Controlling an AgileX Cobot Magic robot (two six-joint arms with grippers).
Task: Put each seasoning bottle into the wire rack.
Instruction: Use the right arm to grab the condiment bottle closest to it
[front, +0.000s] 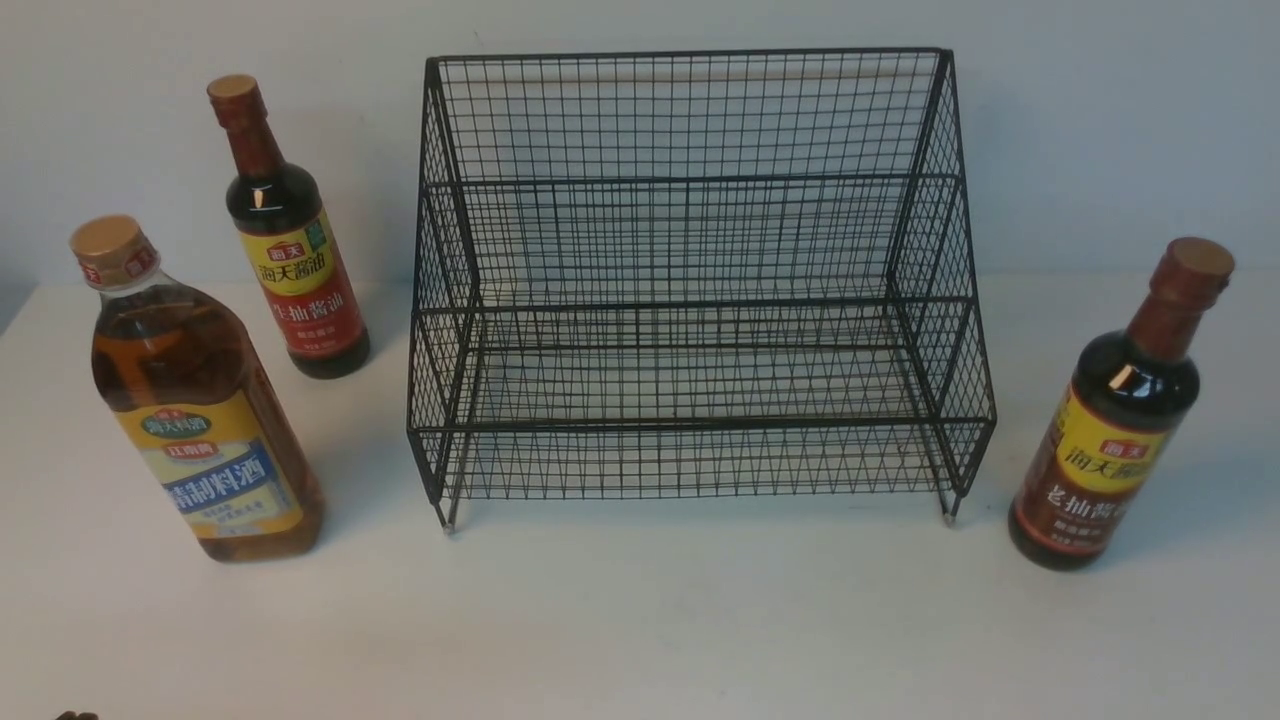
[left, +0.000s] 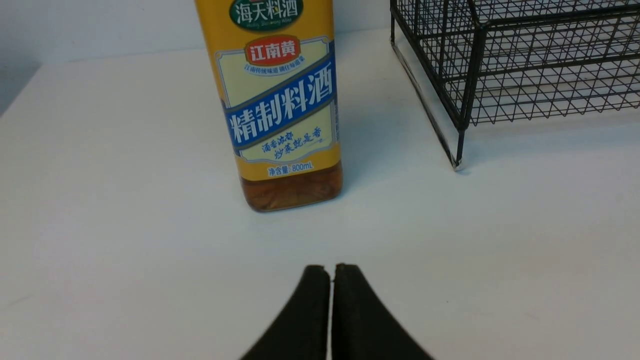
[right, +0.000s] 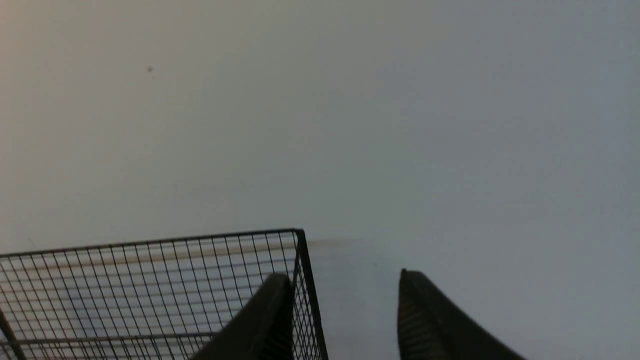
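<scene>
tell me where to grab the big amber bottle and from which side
Likely the amber bottle at its body just above the label, where it starts narrowing, approached level from the near side: it stands upright with bare table in front. The left claw faces it but is shut, so open first.

Had black fingers (left: 305, 320) on the left gripper (left: 331, 268), curved like horns, thin at the tips. Showed tiny ridges inside on the black right gripper (right: 344, 275).
</scene>
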